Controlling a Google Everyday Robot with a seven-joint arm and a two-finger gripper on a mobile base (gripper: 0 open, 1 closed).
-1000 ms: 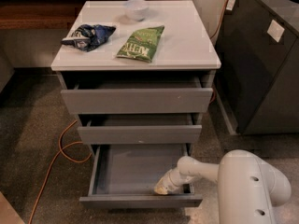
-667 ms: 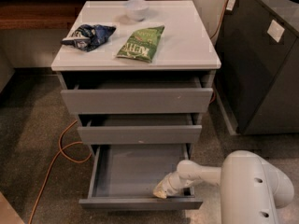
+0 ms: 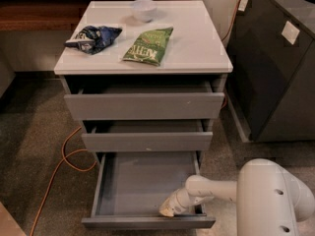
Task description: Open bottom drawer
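since gripper [image 3: 170, 210] sits inside bottom drawer [image 3: 138, 181], just behind the front's right end, pull runs outward; grip: cannot tell.

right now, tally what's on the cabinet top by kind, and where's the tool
snack bags: 2 (blue bag, green bag)
bowl: 1
total: 3
the tool is in the open bottom drawer, front right
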